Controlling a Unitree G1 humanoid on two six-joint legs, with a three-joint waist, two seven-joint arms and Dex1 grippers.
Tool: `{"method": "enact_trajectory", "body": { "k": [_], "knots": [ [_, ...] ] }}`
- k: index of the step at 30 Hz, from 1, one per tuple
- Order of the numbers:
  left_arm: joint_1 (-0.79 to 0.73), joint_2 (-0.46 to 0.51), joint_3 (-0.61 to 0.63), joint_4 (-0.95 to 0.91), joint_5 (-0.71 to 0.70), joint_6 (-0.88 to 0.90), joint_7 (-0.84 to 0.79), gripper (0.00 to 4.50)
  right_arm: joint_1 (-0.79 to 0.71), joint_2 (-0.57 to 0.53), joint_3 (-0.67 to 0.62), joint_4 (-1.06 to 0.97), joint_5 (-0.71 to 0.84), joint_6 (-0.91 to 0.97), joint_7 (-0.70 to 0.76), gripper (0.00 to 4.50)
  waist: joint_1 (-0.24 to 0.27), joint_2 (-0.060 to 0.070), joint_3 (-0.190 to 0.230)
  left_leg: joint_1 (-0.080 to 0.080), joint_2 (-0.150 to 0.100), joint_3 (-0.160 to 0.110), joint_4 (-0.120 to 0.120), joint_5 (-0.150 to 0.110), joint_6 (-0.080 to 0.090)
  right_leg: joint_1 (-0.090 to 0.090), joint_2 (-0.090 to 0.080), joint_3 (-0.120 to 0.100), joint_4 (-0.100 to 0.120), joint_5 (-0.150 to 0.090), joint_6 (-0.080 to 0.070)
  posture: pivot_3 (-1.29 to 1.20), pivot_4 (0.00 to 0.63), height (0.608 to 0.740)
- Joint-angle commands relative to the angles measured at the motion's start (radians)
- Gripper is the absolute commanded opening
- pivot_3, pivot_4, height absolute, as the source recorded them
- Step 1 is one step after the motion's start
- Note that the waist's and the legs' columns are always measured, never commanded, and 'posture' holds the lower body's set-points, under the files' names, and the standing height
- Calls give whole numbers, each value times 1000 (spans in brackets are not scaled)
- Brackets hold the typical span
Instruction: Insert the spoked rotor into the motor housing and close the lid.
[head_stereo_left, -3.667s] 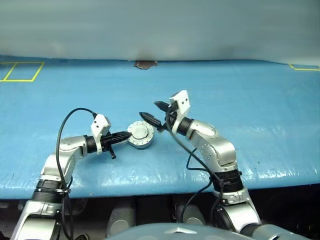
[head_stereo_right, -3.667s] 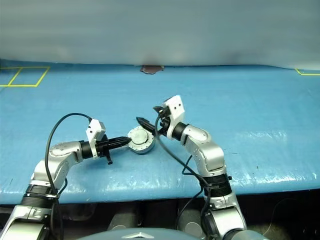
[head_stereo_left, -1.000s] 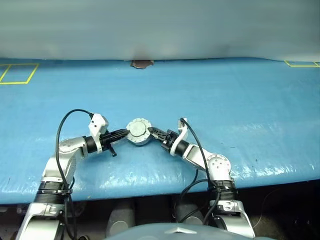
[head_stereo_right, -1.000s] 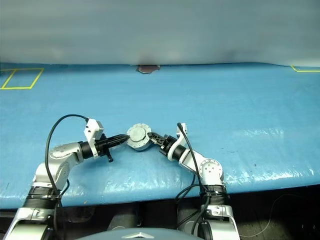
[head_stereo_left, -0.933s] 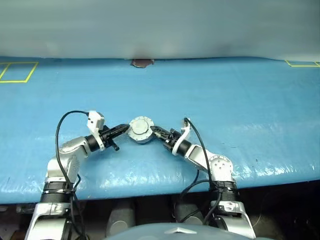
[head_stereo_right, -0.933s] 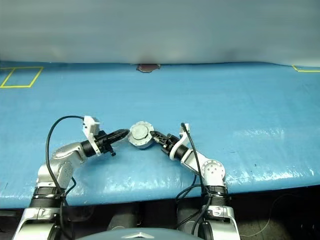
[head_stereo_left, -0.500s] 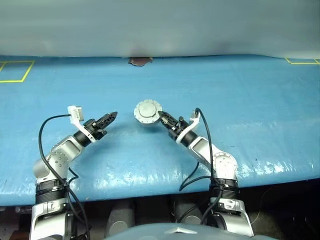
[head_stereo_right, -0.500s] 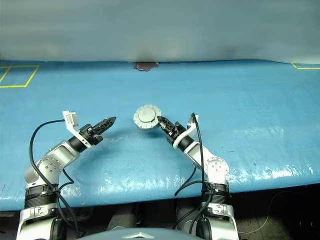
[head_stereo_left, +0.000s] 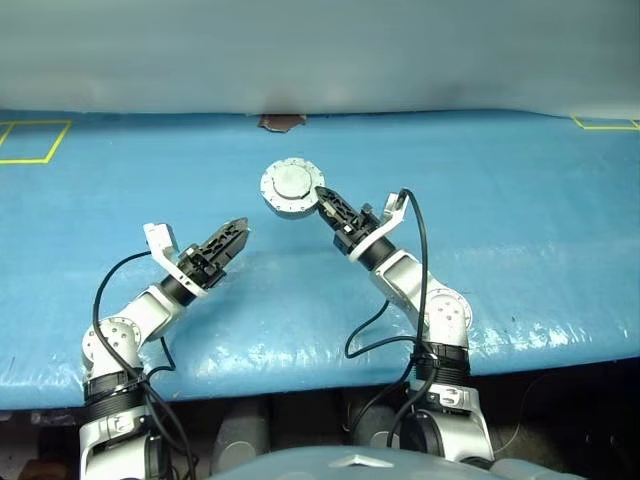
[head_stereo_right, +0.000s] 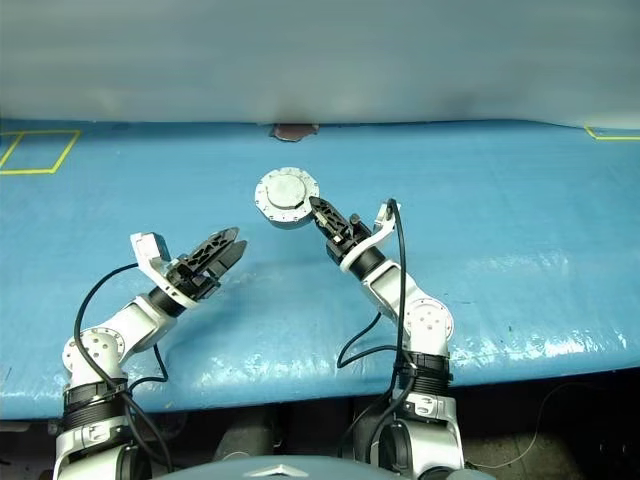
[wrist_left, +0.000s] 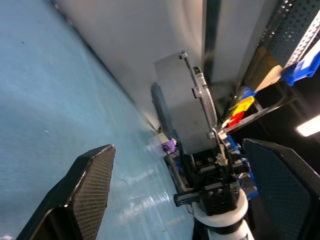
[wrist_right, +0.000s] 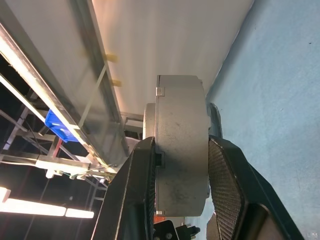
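My right gripper (head_stereo_left: 322, 197) is shut on the rim of the motor housing (head_stereo_left: 291, 188), a thick round grey unit held up above the blue table (head_stereo_left: 520, 230). The lid (head_stereo_right: 286, 192) sits on it, plain light grey face towards the head camera. In the right wrist view both fingers (wrist_right: 131, 200) clamp the housing's flat faces (wrist_right: 180, 145). The spoked rotor is hidden. My left gripper (head_stereo_left: 236, 234) hangs open and empty, down and to the left of the housing and well apart from it. Its fingers (wrist_left: 92, 185) stand wide, framing the housing (wrist_left: 200, 100) edge-on.
Yellow tape squares mark the table's far left (head_stereo_left: 35, 140) and far right (head_stereo_left: 605, 122) corners. A small brown piece (head_stereo_left: 283, 122) lies at the far edge against the grey wall. The table's front edge runs just before the arms.
My left gripper has moved away from the housing, opened wide and drawn back to the left with its wrist rolled. The right gripper has lifted the housing off the table.
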Motion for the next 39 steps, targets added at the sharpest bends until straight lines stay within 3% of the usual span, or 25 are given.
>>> {"method": "enact_trajectory", "body": {
  "k": [1, 17, 25, 28, 32, 39],
  "knots": [
    [-22, -8, -18, -29, -25, 13, 11, 4486, -32, 10, 13, -41, 34, 7, 29, 1166, 0, 0, 0, 0, 0, 0, 0, 0, 0, 0, 0, 0, 0, 0, 0, 0, 150, 740],
    [-122, -121, -10, 62, -64, -43, 65, 4486, 9, 5, 103, -71, -28, 62, 63, 1166, 2, 0, 0, -1, -1, 0, 3, 0, 0, 1, 0, 1, 0, 0, 0, 0, 150, 740],
    [-132, -125, -34, 74, 2, -94, 73, 4486, 18, 11, 111, -83, -37, 64, 69, 1166, 2, 0, 0, -1, -1, 0, 2, 0, 0, 1, 0, 1, 0, 1, 1, 0, 150, 740],
    [-121, -124, -44, 64, 19, -105, 56, 3895, 19, 13, 111, -86, -42, 60, 68, 1166, 2, 0, 0, -1, -1, 0, 2, 0, 0, 1, 0, 1, 0, 1, 1, 0, 150, 740],
    [-117, -133, -28, 70, 8, -109, 71, 2727, 21, 14, 108, -89, -47, 54, 69, 1166, 3, 0, 0, -1, -1, 0, 3, 0, 0, 1, 0, 1, 0, 1, 1, 0, 150, 740],
    [-122, -137, -25, 85, -22, -87, 97, 2715, 27, 14, 127, -109, -87, 42, 87, 1166, 2, 0, 0, -1, -1, 0, 3, 0, 0, 1, 0, 1, 0, 1, 1, 0, 150, 740]
  ]
}}
